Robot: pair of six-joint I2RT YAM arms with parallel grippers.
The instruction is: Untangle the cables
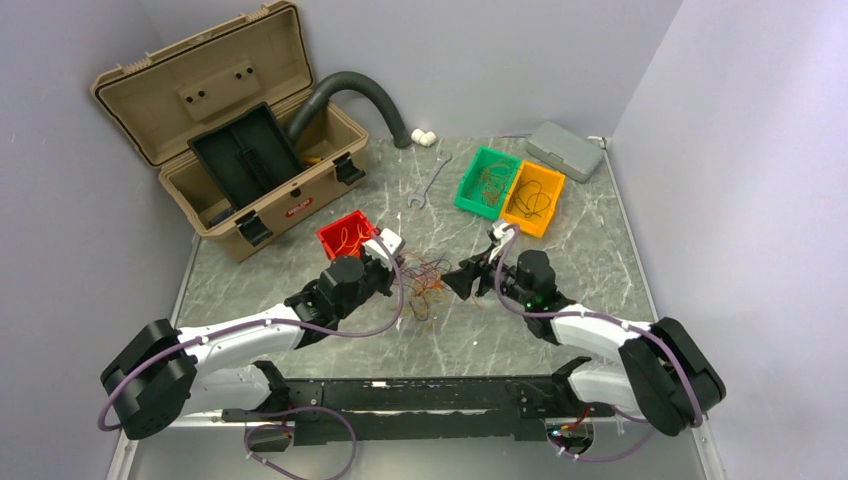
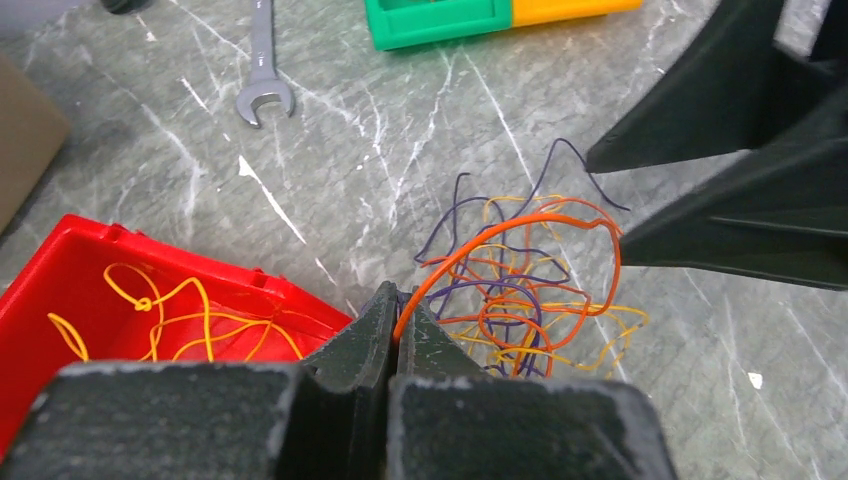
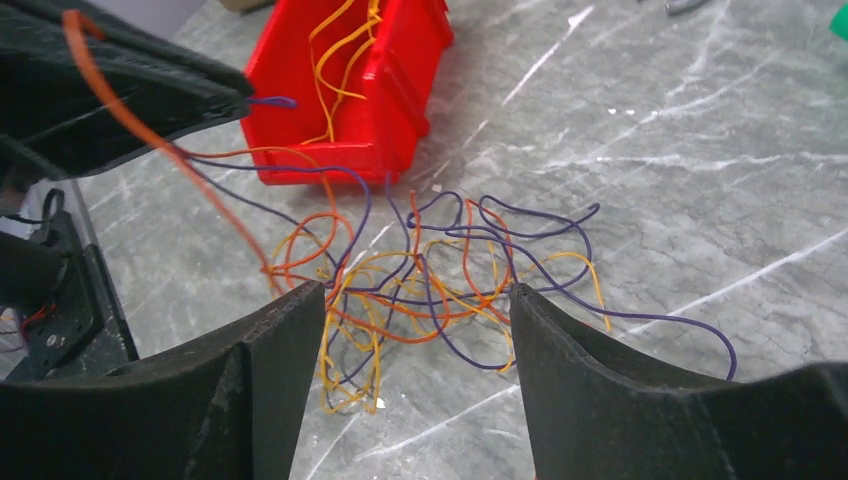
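Note:
The cables (image 1: 425,278) are a palm-sized tangle of thin orange, yellow and purple wires on the marble table between my two grippers. My left gripper (image 1: 400,264) is at the tangle's left edge. In the left wrist view it (image 2: 402,293) is shut on a purple cable and an orange one (image 2: 540,218), which arcs out over the tangle (image 2: 520,295). My right gripper (image 1: 456,279) is at the tangle's right edge. In the right wrist view it (image 3: 415,290) is open and empty, its fingers either side of the near part of the tangle (image 3: 430,270).
A red bin (image 1: 345,236) holding yellow wires sits just behind the left gripper. Green (image 1: 488,182) and orange (image 1: 533,197) bins with wires stand at the back right. A wrench (image 1: 428,180), an open tan toolbox (image 1: 230,130), a dark hose (image 1: 350,88) and a grey case (image 1: 564,150) lie behind.

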